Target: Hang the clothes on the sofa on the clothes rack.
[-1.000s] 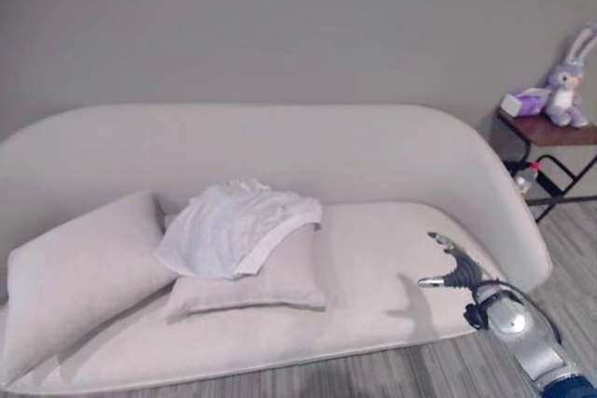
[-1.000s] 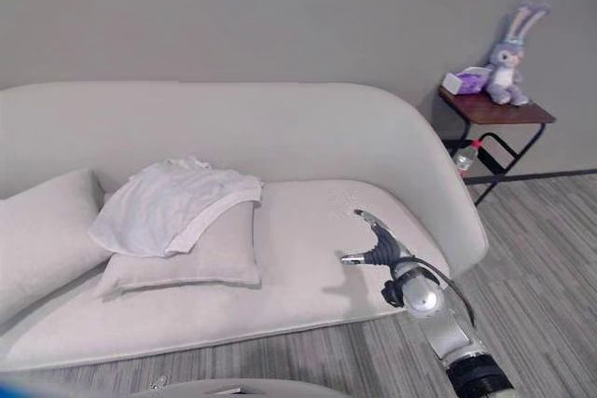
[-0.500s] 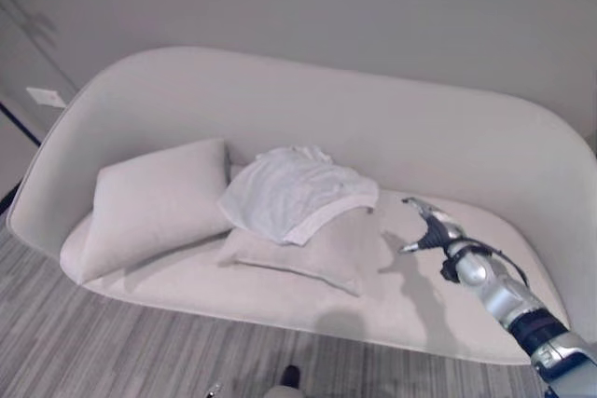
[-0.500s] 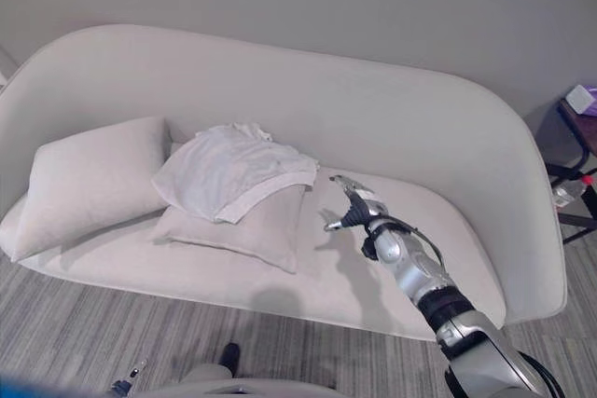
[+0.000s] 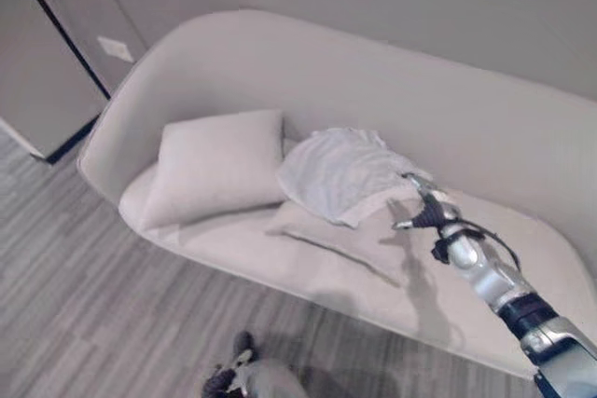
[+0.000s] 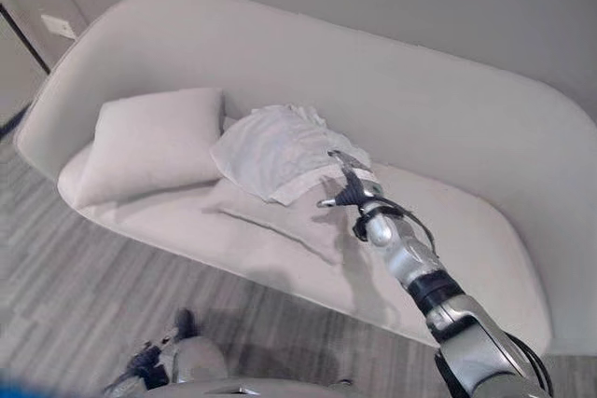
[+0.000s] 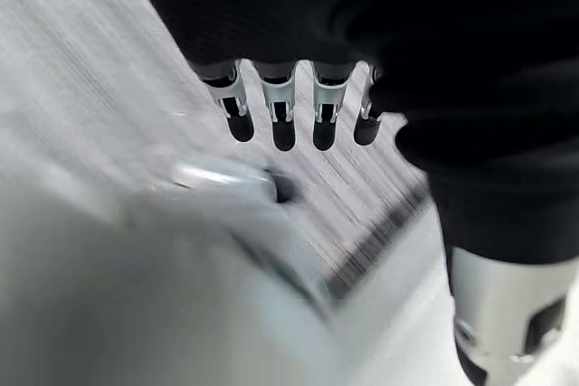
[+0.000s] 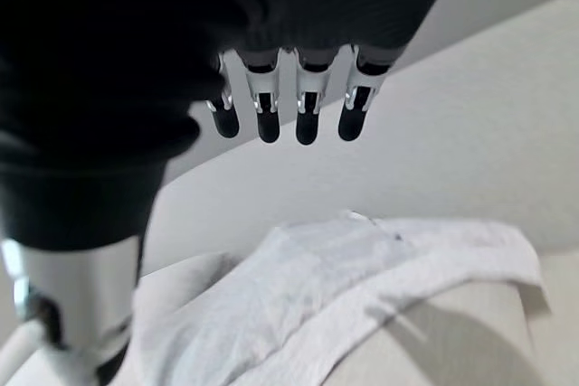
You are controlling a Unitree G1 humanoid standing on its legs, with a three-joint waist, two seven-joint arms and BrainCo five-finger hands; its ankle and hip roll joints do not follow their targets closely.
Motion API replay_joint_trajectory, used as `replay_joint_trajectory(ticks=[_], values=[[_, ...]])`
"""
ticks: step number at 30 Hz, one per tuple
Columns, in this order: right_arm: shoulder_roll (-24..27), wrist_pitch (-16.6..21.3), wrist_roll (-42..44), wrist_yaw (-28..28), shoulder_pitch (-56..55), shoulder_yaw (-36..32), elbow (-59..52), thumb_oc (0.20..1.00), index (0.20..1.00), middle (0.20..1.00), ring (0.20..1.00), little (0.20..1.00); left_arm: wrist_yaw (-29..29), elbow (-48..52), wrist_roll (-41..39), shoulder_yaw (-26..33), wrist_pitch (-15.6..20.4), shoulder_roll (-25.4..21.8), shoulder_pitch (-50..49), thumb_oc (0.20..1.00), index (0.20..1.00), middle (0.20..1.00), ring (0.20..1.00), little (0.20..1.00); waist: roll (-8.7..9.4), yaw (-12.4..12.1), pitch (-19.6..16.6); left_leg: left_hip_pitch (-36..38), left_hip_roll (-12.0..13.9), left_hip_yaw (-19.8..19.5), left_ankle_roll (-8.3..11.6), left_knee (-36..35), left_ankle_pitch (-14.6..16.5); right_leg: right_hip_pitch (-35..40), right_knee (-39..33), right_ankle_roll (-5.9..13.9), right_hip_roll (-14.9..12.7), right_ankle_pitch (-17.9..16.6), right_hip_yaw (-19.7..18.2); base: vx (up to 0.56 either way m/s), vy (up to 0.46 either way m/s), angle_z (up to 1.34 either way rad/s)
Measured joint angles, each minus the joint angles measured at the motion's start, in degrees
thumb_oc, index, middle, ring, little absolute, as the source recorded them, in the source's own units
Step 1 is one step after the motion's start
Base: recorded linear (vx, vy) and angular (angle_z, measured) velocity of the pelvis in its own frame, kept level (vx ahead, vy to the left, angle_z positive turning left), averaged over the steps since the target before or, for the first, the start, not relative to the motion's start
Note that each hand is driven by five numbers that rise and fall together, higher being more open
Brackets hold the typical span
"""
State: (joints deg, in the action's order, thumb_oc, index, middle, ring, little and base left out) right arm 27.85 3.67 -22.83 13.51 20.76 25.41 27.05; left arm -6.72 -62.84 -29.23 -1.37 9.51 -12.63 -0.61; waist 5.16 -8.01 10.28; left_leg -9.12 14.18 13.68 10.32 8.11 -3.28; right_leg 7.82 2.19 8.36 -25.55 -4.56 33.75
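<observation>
Left to right, the large square cushion (image 5: 216, 163) is seen leaning at about 9 o'clock on the sofa (image 5: 280, 62), a rounded piece in smooth pale fabric. The left hand (image 7: 289, 106) is shown in its own wrist view over striped grey floor (image 5: 56, 258), its fingers (image 7: 277, 113) straight and holding nothing. At the centre, the white garment (image 5: 340, 170), a soft crumpled knit with a banded hem, is draped over a flatter cushion (image 5: 345, 235). Compared with a second ago, the whole scene is shifted because the head camera has turned; the right hand (image 5: 424, 207), then well apart at 3 o'clock of the garment, is now brought just beside its hem. Its fingers (image 8: 262, 115) are spread and empty. The reach is thus judged nearly complete, the grasp not yet made.
</observation>
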Motion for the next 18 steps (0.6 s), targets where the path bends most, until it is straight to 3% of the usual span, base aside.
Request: replay_joint_trajectory(ticks=[2,3,6,7,10,11,13,18], values=[[-4.58,-0.94,-2.01,1.13,6.24,2.76,7.76,1.0,1.0,1.0,1.0,1.0,-0.64,4.7,0.89,-4.18,0.91,-5.1,5.01,1.0,1.0,1.0,1.0,1.0,0.25,-1.16,-0.12,-7.58,-2.2,-0.59,-3.57,6.37,1.78,-5.04,0.88,-2.57,-2.82,-6.54,-1.34,-0.19,0.137,0.31],[-6.11,-1.67,-3.47,2.07,12.25,5.55,11.59,1.0,1.0,1.0,1.0,1.0,-1.1,5.91,0.91,-4.78,1.82,-7.42,9.22,1.0,1.0,1.0,1.0,1.0,-0.44,-3.24,0.35,-11.13,-2.68,-0.66,-4.54,7.38,2.38,-8.26,0.45,-1.95,-2.89,-7.45,-2.57,-0.15,0.096,0.16],[-7.78,-2.48,-5.59,3.58,20.66,6.53,16.9,1.0,1.0,1.0,1.0,1.0,-2.19,6.41,0.83,-2.98,2.78,-9.15,14.58,1.0,1.0,1.0,1.0,1.0,-1.82,-5.84,1.78,-14.99,-3.9,-1.2,-5.35,8.52,2.53,-9.45,-2.03,-1.92,-2.46,-7.72,-2.17,-0.09,0.045,0.14],[-8.66,-3.06,-5.98,5.51,23.63,6.49,20.48,1.0,1.0,1.0,1.0,1.0,-2.97,6.92,0.79,-2.73,3.14,-9.84,14.91,1.0,1.0,1.0,1.0,1.0,-2.22,-6.91,2.19,-15.97,-4.31,-1.65,-5.49,9.58,2.57,-9.06,-3.31,-1.77,-2.46,-7.79,-1.7,-0.06,0.012,0.24],[-10.4,-4.87,-5.83,10.12,28.47,4.76,29.29,1.0,1.0,1.0,1.0,1.0,-4.11,5.61,0.64,-2.57,3.26,-11.23,11.58,1.0,1.0,1.0,1.0,1.0,-1.62,-7.62,2.86,-18.07,-3.85,-2.88,-4.43,11.2,3.47,-8.83,-4.23,2.06,-1.48,-4.84,-0.65,-0.04,-0.025,0.05],[-9.67,-5.3,-5.7,11.51,30.37,4.67,33.82,1.0,1.0,1.0,1.0,1.0,-4.19,2.51,0.54,-2.4,2.99,-10.91,11.17,1.0,1.0,1.0,1.0,1.0,-1.54,-7.61,3.17,-21.5,-2.54,-3.89,-3.7,13.33,3.94,-10.27,-4.34,5.2,-0.19,-2.76,-0.46,-0.02,-0.042,-0.03],[-9.0,-6.39,-5.27,11.57,30.27,4.68,36.25,1.0,1.0,1.0,1.0,1.0,-4.19,0.33,0.26,-1.68,2.34,-10.26,9.73,1.0,1.0,1.0,1.0,1.0,-1.46,-7.1,3.41,-23.3,-1.64,-4.8,-3.78,13.76,3.62,-11.84,-4.1,5.27,0.9,-2.86,-0.59,-0.02,-0.044,-0.04],[-6.78,-7.21,-5.39,12.84,30.59,6.91,41.54,1.0,1.0,1.0,1.0,1.0,-4.22,-2.49,-0.78,0.06,2.34,-8.79,5.78,1.0,1.0,1.0,1.0,1.0,-1.5,-6.52,3.76,-25.84,-1.32,-4.7,-3.95,13.9,3.46,-14.74,-4.34,4.6,0.72,-3.38,-1.15,-0.01,-0.013,-0.03]])
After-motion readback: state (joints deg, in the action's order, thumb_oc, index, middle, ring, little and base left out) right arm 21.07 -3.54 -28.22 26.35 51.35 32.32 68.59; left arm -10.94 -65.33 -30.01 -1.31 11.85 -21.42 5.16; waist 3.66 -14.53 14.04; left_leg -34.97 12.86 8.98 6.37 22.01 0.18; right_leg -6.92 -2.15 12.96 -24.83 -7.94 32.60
